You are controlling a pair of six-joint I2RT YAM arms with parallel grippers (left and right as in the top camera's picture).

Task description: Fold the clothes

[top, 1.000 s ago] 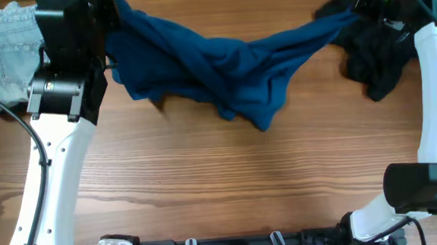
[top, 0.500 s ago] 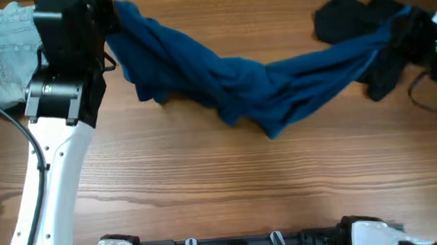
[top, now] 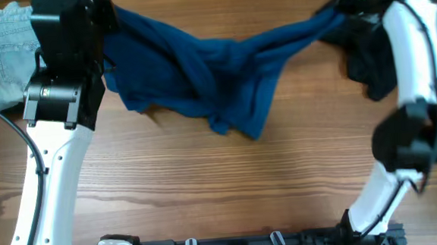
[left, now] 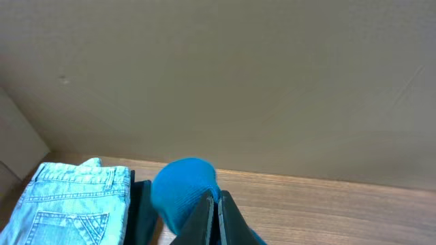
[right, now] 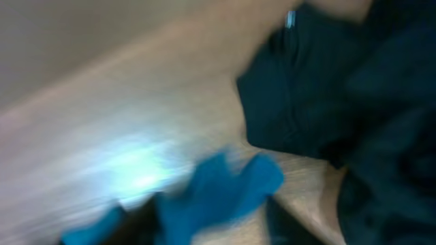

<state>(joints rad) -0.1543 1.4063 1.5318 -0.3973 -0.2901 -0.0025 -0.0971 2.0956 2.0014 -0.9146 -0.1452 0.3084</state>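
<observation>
1. The right arm (top: pixel 410 46) has been swung back from the right edge of the table (top: pixel 207 184) to its far right corner
2. The right end of the blue garment (top: pixel 223 69) has been carried leftward with it, above the black clothing (top: pixel 369 71)
3. The garment's sagging middle has been shifted slightly leftward, and its left part has been spread wider

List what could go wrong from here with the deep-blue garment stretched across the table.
1. The deep-blue soft fabric garment is bunched and twisted in its middle, so a fold made now would likely come out creased.
2. Its right end is in the air above the black crumpled garment, and may fall onto it. The blurred right wrist view does not show whether that end is gripped, so it may slip.
3. The left tool, shut on the fabric, sits near the pale blue denim jeans and could snag them.
</observation>
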